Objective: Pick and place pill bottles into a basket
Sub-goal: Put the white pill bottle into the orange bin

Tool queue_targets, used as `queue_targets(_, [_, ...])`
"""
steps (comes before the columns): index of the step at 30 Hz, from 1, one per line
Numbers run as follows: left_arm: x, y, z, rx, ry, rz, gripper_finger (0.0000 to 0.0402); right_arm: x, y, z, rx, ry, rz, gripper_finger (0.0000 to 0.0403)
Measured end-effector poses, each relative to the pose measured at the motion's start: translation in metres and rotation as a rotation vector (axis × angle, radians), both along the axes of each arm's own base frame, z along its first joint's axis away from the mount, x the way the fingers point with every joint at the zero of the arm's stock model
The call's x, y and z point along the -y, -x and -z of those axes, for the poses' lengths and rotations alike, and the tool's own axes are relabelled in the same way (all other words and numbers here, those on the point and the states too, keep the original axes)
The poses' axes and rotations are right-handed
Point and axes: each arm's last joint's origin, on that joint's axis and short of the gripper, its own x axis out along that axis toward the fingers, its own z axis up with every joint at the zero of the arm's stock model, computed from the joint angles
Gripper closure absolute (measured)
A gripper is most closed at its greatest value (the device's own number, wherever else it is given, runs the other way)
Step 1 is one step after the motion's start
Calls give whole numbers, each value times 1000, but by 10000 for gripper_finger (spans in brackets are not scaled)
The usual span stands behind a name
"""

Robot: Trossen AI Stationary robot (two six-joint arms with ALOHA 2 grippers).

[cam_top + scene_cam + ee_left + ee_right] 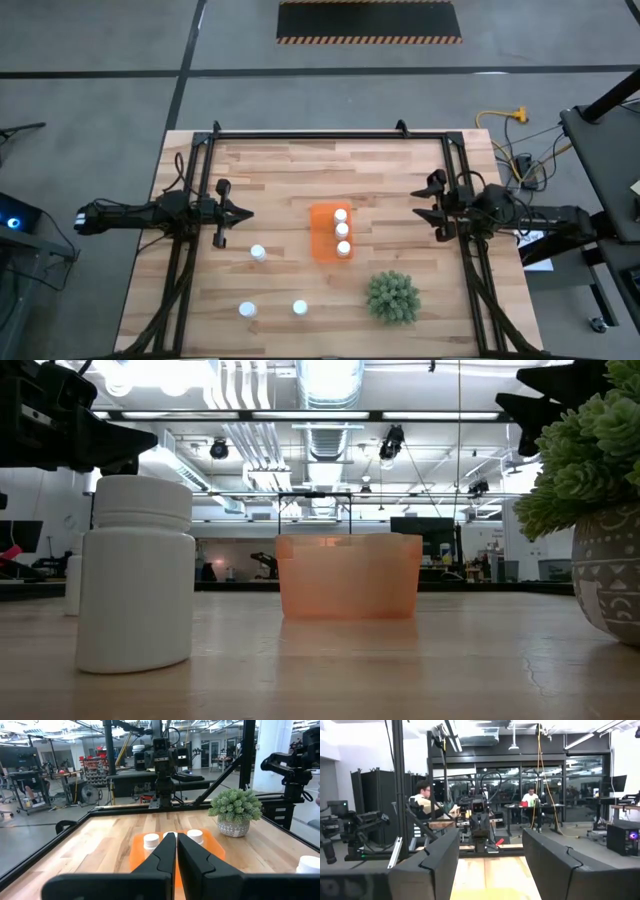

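The orange basket (322, 233) sits mid-table and holds three white pill bottles (342, 230) in a row along its right side; they also show in the left wrist view (170, 837). Three more bottles stand upright on the wood: one (258, 252) left of the basket and two (247, 310) (300, 307) near the front edge. My left gripper (247, 212) is shut and empty, above the table left of the basket, pointing at it (176, 851). My right gripper (418, 205) is open and empty, right of the basket (490, 862).
A green spiky plant in a patterned pot (392, 297) stands at the front right, close to the basket's near right corner. A black frame (330, 137) runs round the table. People sit in the room beyond the table (422, 795).
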Motion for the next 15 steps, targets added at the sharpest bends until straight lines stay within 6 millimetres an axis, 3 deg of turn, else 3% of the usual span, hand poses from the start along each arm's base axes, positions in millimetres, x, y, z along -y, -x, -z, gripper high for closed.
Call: queue_targets(15, [0,0,0,-1,0,-1,401,2,7,7,-44,-31,100,197])
